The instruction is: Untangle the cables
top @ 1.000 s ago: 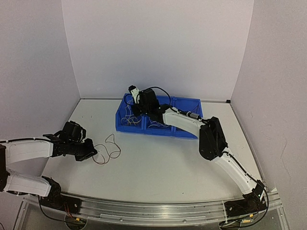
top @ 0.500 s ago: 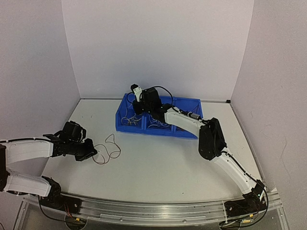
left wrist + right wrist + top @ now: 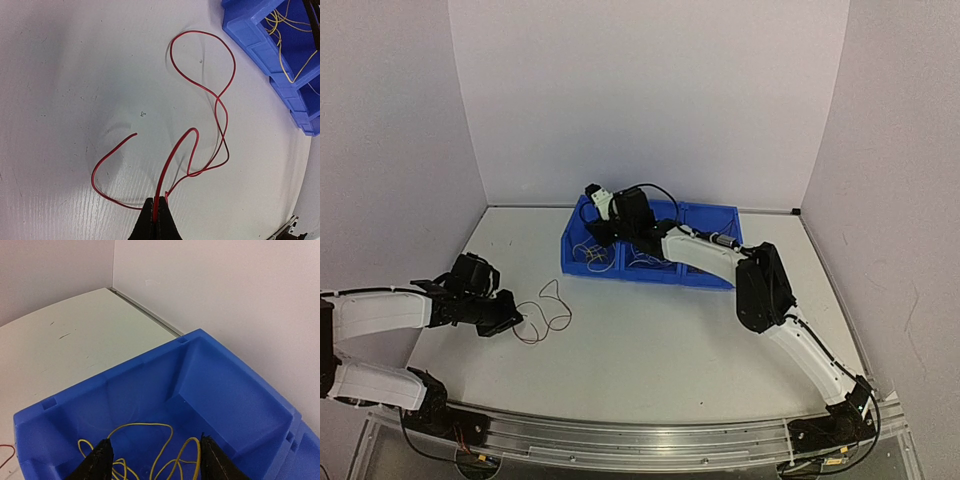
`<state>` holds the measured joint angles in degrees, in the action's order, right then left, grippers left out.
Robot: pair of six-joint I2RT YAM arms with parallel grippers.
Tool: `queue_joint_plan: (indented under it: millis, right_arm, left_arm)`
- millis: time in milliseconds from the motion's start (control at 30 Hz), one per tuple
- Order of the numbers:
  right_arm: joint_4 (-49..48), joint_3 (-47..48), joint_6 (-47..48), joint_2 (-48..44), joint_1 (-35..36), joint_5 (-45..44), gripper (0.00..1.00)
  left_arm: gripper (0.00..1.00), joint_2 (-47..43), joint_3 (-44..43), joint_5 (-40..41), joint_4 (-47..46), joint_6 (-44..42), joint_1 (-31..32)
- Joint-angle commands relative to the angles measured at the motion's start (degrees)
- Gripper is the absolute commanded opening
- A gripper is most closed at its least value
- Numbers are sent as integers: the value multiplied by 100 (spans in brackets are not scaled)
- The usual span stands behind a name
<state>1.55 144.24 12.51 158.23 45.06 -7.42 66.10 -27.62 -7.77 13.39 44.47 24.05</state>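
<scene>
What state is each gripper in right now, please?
Left gripper: closed, pinching the red cable.
Right gripper: open, holding nothing, above the yellow cables in the blue bin.

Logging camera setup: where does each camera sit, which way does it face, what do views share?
Top external: above and behind left arm and right arm, both shown, facing the back wall over the table.
Left wrist: looks down at the table; left gripper shut on the red cable.
Right wrist: looks into the blue bin at yellow cables; right gripper open.
Shared: all three show the blue bin.
</scene>
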Motion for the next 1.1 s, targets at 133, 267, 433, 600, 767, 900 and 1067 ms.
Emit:
queue_joint_plan:
  millis: [133,267,433,600,767,900,1067]
  right_arm:
    - [22,-42,-9,-750,68,90,73]
    - [25,-112,-31,-1011,112,100,80]
    - [28,-720,-21,-1653,198,121,83]
    - [28,-2024,-82,-2710,270,94,85]
    - [16,-3598,-375,-3918,283,-102,86]
    - [5,-5089,-816,-5030,290,-140,86]
    - [19,-6573,-1191,-6212,321,89,86]
  left_arm:
    - [0,147,-85,13,-254,-36,17]
    - [0,241,-132,-58,-312,-75,15]
    - [0,344,-214,-104,-372,-96,24]
    - [0,454,-339,-150,-406,-96,29]
    - [0,638,-477,-250,-548,-132,95]
    - [0,883,-662,-257,-618,-154,253]
    - [0,1311,-953,-156,-719,-131,704]
